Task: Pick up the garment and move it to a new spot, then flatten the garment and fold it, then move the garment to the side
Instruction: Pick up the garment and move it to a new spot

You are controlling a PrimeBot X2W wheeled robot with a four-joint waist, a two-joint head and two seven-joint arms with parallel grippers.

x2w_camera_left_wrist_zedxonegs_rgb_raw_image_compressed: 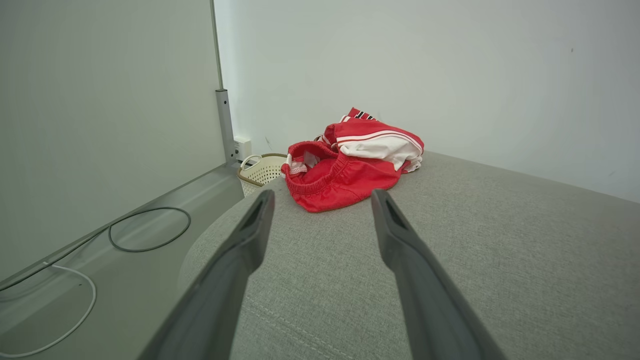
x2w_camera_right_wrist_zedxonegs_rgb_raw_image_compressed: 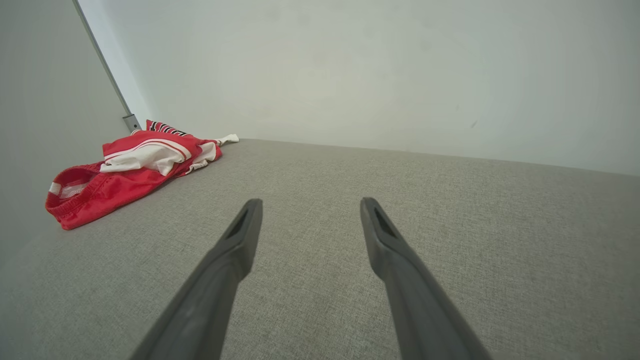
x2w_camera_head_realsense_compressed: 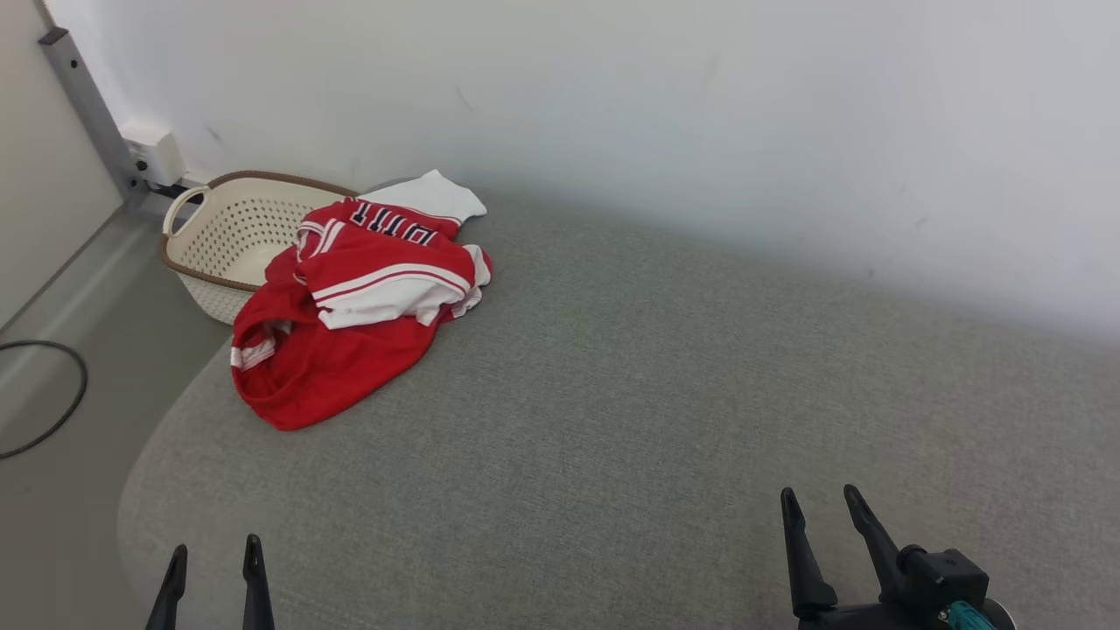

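1. Left tool (x2w_camera_head_realsense_compressed: 216, 553) hovers low over the grey surface (x2w_camera_head_realsense_compressed: 612, 420), fingers spread apart, gripping nothing.
2. Right tool (x2w_camera_head_realsense_compressed: 824, 506) likewise stands apart and bare.
3. Crumpled red-and-white garment (x2w_camera_head_realsense_compressed: 350, 306) lies at the surface's far left corner, well apart from both tools, partly overhanging a cream basket (x2w_camera_head_realsense_compressed: 219, 236).

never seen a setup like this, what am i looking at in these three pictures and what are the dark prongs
It is a two-armed robot seen through its own cameras. One picture looks down from its head; the other two look along each wrist. The dark prongs are its grippers: the left gripper and right gripper, both with jaws open and holding nothing. Before it lies a grey cushioned surface. A crumpled red and white garment sits at the far left corner, partly over a cream basket. A black cable lies on the floor.
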